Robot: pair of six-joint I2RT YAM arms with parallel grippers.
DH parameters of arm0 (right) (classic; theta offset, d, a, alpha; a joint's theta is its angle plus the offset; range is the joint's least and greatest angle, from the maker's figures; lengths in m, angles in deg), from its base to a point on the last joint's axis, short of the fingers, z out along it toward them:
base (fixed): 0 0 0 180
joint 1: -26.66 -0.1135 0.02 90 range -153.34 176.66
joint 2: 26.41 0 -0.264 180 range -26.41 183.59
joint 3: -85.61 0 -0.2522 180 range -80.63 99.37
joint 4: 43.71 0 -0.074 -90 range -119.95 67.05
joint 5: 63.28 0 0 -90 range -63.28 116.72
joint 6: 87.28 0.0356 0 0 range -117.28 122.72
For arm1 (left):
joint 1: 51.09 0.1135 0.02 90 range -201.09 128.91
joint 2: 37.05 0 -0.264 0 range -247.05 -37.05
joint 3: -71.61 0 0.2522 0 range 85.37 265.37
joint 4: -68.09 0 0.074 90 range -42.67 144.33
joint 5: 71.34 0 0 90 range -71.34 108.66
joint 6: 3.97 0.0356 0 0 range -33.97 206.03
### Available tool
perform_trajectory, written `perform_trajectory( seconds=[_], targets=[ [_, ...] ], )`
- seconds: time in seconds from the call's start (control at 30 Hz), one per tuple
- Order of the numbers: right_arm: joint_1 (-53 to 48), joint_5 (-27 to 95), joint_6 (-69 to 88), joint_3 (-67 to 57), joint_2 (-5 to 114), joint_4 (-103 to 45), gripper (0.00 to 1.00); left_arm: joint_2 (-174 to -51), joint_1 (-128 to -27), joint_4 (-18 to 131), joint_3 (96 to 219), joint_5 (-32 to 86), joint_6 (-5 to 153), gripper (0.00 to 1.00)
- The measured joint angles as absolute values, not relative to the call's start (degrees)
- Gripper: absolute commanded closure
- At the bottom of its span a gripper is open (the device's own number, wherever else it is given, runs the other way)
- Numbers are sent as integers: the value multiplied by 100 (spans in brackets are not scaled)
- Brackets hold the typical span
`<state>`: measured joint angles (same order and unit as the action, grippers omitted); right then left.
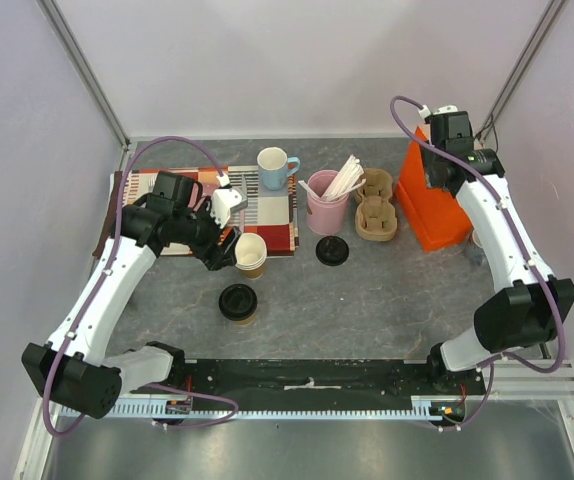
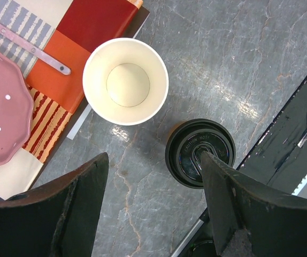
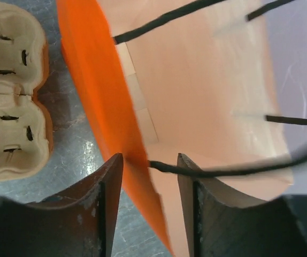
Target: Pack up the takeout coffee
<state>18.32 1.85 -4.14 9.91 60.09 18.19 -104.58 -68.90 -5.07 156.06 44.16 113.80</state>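
Observation:
The takeout coffee [image 1: 237,303], a brown paper cup with a black dome lid, stands on the grey table in front of the left arm. In the left wrist view its lid [image 2: 188,150] sits partly behind my right finger [image 2: 225,193]. My left gripper [image 1: 219,256] is open and empty [image 2: 153,184], above the table between the coffee and a lidless paper cup [image 2: 125,81]. My right gripper [image 1: 435,175] is closing [image 3: 150,166], its jaws astride the near wall of the orange paper bag [image 3: 100,101], with a black handle cord [image 3: 207,172] between them.
A loose black lid [image 1: 332,250], a pink cup of stirrers [image 1: 327,205], a light-blue mug [image 1: 275,167] and pulp cup carriers [image 1: 377,215] stand mid-table. A striped placemat [image 2: 97,24] holds a pink plate [image 2: 1,107] and a metal utensil [image 2: 28,47].

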Motion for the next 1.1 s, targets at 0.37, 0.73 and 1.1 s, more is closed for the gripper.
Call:
perform_trajectory(
  seconds=[0.37, 0.73, 1.1],
  targets=[
    [1876, 494, -464, 980, 6013, 1782, 100, -10458, -6890, -509, 15547, 4407, 11380, 24],
    [1876, 623, -468, 1542, 5270, 1959, 100, -10458, -6888, -507, 15547, 4425, 11380, 24],
    [1862, 2813, -770, 2123, 3775, 2007, 100, -10460, -6890, -315, 15550, 4420, 11332, 23]
  ],
)
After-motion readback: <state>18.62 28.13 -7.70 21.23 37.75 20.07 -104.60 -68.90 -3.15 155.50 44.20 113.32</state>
